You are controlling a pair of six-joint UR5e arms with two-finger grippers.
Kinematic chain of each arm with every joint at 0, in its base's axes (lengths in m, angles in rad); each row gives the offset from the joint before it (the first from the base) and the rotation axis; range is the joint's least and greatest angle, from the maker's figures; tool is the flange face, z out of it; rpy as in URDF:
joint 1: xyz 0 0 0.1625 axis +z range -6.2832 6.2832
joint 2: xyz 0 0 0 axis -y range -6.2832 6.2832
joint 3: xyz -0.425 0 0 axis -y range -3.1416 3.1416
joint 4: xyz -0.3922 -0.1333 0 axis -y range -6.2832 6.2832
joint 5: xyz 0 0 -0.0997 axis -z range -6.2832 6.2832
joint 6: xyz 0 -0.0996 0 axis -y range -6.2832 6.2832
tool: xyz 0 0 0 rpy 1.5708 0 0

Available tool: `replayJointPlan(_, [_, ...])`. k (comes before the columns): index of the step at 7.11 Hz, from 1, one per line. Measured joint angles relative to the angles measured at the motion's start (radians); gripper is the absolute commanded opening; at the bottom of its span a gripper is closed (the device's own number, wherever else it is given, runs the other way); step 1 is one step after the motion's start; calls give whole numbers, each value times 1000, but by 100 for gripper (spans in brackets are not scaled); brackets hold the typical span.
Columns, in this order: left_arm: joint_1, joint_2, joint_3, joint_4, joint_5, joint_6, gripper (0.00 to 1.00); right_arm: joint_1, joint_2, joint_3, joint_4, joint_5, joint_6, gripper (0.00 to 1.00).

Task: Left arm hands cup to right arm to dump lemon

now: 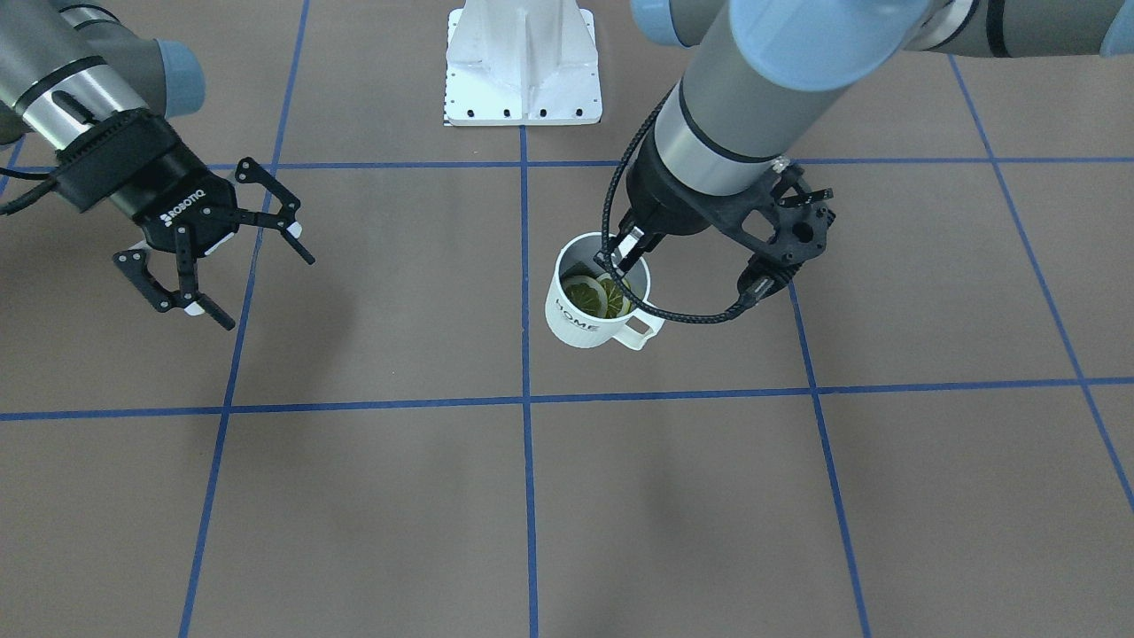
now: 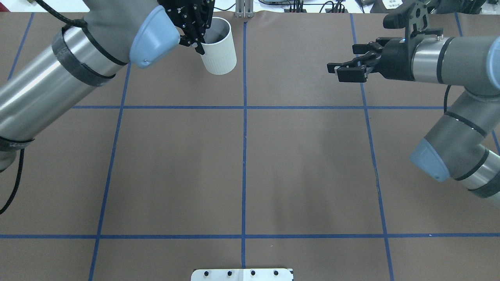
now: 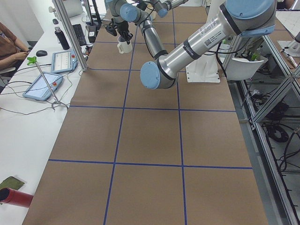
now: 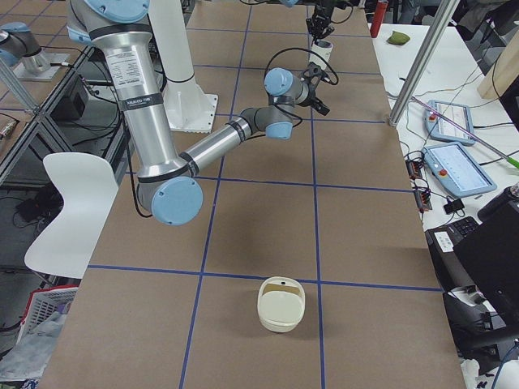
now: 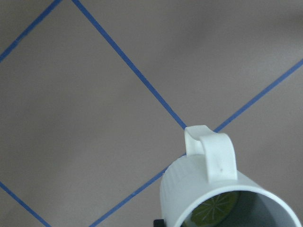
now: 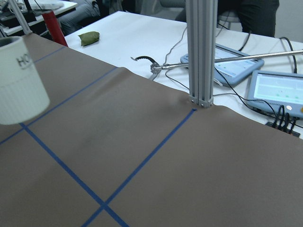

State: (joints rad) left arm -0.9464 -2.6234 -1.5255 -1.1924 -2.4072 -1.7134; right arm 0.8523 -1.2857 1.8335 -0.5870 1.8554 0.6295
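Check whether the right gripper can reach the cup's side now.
Probably yes: the right gripper is open, bare table lies between, and the left gripper grips the cup only at its rim.

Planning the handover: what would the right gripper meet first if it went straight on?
Likely the bare table, then the post; the cup sits left of its line. Depth is unclear.

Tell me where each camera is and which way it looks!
Front: across the table, facing the base, looking down; left arm, right arm, cup.
Overhead: behind the base, looking forward and down; both arms.
Left side: table's left end, looking along it; left arm nearest.
Right side: table's right end, looking along it; right arm nearest.
Left wrist: looks down into the cup at the lemon; arm hardly shows.
Right wrist: looks across the table toward the cup; arm out of sight.
Shared: the cup shows in all six.
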Motion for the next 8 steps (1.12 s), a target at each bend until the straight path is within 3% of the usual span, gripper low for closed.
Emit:
replayJointPlan(3, [27, -52, 57, -70, -6, -34, 0, -126, 50, -27, 67, -95, -44, 98])
replayJointPlan(8, [56, -58, 93, -128, -9, -34, 0, -180, 59, -28, 105, -110, -108, 99])
